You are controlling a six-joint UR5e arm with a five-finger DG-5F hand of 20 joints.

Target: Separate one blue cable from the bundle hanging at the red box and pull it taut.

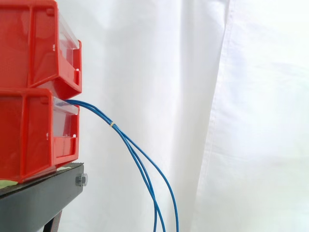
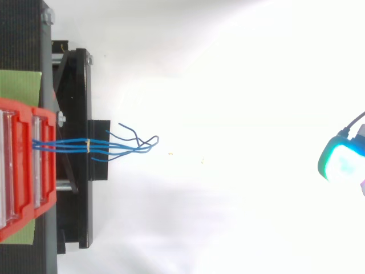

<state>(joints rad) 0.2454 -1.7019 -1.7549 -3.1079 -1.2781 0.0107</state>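
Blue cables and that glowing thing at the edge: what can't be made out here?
- Hand: top view, cut off by the right edge; its pose is unclear.
- Blue cables: side view, lower ends cut off by the bottom edge.
- Cable anchoring: hidden inside the lower red bin.
- Cable count: strands overlap, too thin.

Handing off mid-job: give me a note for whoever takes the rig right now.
Hand: at the top view's right edge, well clear of the blue cables; open or shut can't be told.
The cables leave the lower red bin, tied by a pale band, and hang slack.
Done: nothing separated.
Left: approach, pick out one cable, pull it taut.
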